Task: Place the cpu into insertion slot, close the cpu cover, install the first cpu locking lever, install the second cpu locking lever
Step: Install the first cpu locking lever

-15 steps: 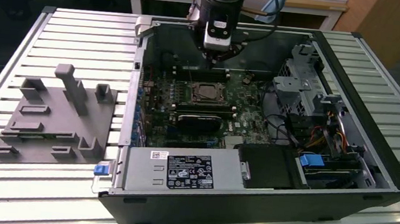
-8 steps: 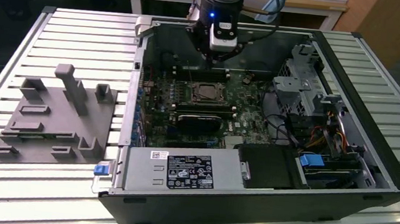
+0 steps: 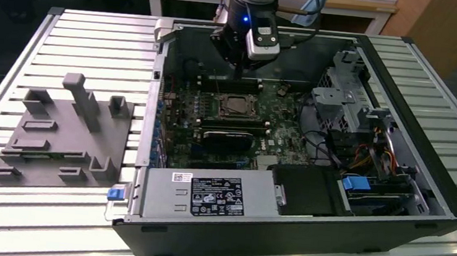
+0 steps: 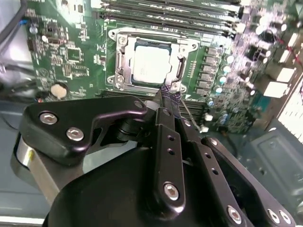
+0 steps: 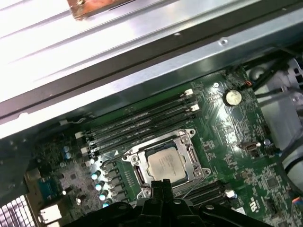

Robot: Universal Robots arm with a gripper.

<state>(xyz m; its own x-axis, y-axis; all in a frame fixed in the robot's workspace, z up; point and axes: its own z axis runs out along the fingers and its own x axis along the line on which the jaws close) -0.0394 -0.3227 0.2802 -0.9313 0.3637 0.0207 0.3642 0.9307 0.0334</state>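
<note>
The cpu [image 4: 151,64] lies flat in the insertion slot [image 4: 181,70] on the green board, silvery face up. The cpu cover [image 4: 124,59], a thin metal frame, lies down around it. In the first wrist view the cpu [image 5: 165,163] sits inside the same cover [image 5: 193,156]. My gripper [image 4: 169,94] is shut with nothing between its fingers, its tips just off the socket's edge. In the exterior view the gripper [image 3: 237,74] hangs inside the case just behind the slot [image 3: 235,105]. A thin wire lever [image 4: 191,116] runs out from the socket corner beside the fingertips.
Long memory slots [image 5: 142,123] flank the socket. A dark heatsink block [image 3: 227,137] stands in front of it, and the power supply [image 3: 206,194] fills the case front. Drive cages and cables [image 3: 361,133] crowd the exterior view's right. A grey fixture [image 3: 62,132] sits outside.
</note>
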